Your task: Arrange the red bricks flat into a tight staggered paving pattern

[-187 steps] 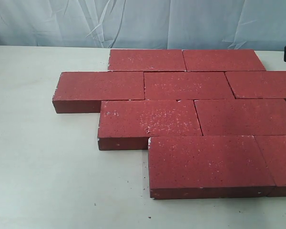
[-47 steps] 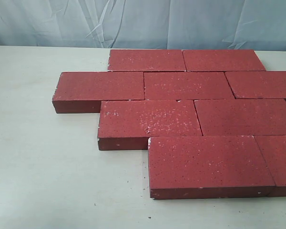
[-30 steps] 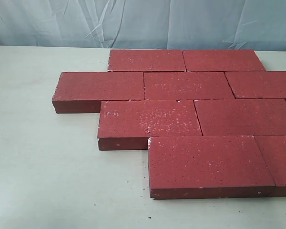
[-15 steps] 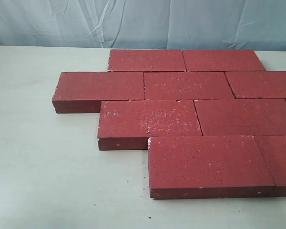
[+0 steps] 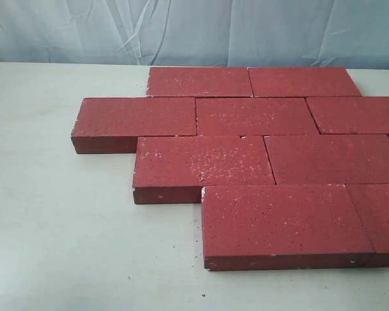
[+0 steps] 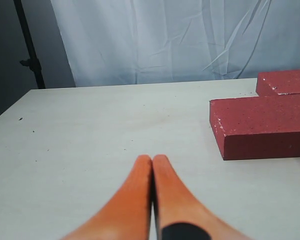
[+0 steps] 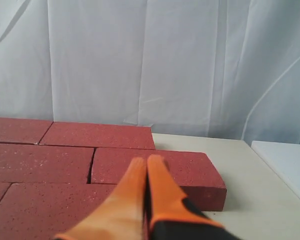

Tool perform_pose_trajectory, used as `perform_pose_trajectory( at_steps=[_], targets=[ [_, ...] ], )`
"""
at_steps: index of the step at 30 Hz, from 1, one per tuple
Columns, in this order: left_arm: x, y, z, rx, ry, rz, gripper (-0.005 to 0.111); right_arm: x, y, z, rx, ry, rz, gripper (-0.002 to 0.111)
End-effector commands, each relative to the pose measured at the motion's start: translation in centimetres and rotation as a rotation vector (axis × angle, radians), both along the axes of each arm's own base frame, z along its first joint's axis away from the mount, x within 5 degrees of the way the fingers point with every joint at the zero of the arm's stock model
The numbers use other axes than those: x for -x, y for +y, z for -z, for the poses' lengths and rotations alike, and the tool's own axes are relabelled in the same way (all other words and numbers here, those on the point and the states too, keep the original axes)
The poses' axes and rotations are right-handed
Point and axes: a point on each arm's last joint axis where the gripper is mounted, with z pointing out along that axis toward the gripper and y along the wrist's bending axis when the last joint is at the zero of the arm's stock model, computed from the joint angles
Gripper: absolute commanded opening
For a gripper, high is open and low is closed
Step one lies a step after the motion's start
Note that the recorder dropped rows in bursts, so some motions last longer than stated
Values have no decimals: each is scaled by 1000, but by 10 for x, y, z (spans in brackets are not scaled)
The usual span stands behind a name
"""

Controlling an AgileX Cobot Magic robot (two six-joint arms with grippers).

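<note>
With the left gripper and right gripper jaws pressed together, a low sweep could shove the laid red bricks apart near the worktop's right edge.

My red bricks look rough, gritty and matt, flecked with whitish speckles, thickest on the one near centre. Their edges are chipped, as at five o'clock. The table is pale, smooth and matt. At twelve o'clock hangs creased whitish cloth. My left gripper and right gripper look like smooth orange plastic with a faint sheen.
</note>
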Motion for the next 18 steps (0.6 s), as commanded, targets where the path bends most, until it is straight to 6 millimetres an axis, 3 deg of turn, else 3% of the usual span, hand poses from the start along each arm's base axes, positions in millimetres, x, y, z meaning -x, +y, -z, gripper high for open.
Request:
perform_pose_trajectory(
  at_steps=[1,6,11,18],
  targets=[
    [0,0,1,5,-6,0,0,4,0,2,-16,-13,7,-1],
    [0,0,1,5,-6,0,0,4,-1,7,-21,49,14,-1],
    [0,0,1,5,-6,0,0,6,-2,22,-33,217,33,-1],
    [0,0,1,5,-6,0,0,6,-2,23,-33,220,34,-1]
  ],
)
